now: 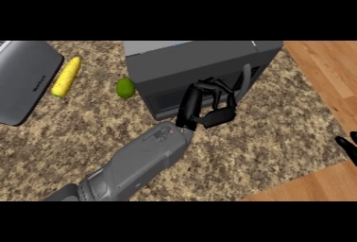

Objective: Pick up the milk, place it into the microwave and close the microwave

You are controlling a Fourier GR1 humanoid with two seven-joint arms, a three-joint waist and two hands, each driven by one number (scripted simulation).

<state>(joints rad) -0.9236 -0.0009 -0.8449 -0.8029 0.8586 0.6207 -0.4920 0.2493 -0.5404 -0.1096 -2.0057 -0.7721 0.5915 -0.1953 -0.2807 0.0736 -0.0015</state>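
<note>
The left hand (213, 113), fingers curled on nothing visible, sits against the microwave (202, 64) door just left of its upright handle (245, 78), far nearer than the right hand (346, 147) resting relaxed at the right edge; no milk shows, presumably inside

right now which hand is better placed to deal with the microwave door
Left. The left hand is right at the microwave front, beside its handle. The right hand shows only at the view's right edge, far from the microwave.
</note>
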